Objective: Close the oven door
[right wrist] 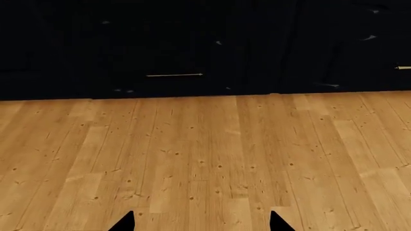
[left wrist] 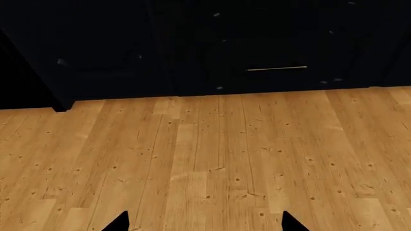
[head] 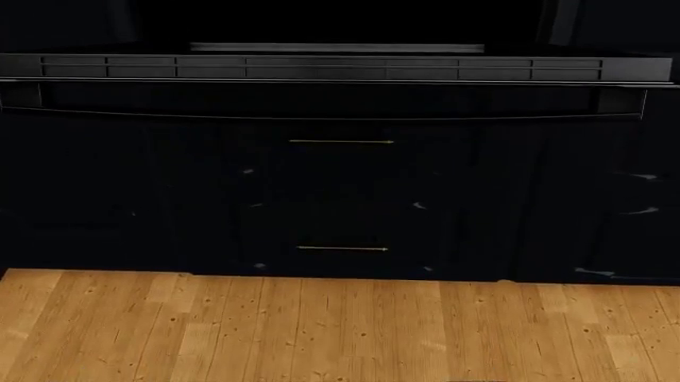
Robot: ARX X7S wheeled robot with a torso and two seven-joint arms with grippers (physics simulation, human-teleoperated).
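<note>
We see the oven door [head: 340, 70] only in the head view, lowered open and edge-on near the top of the picture, its long handle [head: 340, 118] running full width along the near edge. Two drawer fronts sit below it, each with a short brass pull [head: 341, 142], the lower one [head: 342, 249] just above the wooden floor [head: 340, 326].

Left gripper [left wrist: 205, 222]: two dark fingertips apart, nothing between them, aimed at floor and cabinet base. Right gripper [right wrist: 201, 222]: likewise spread and empty. Neither arm shows in the head view; both hang low, well apart from the door.

Risks, as we judge them: an arm raised from below could strike the door's underside or catch behind the handle bar; a push off-centre could slip off the glossy panel; a brass pull [left wrist: 276, 69] could be mistaken for the target.

Hard to read: everything is black on black, so the door's tilt and the oven opening are barely separable. The door's left end meets the picture edge. Only the gripper tips show.
</note>
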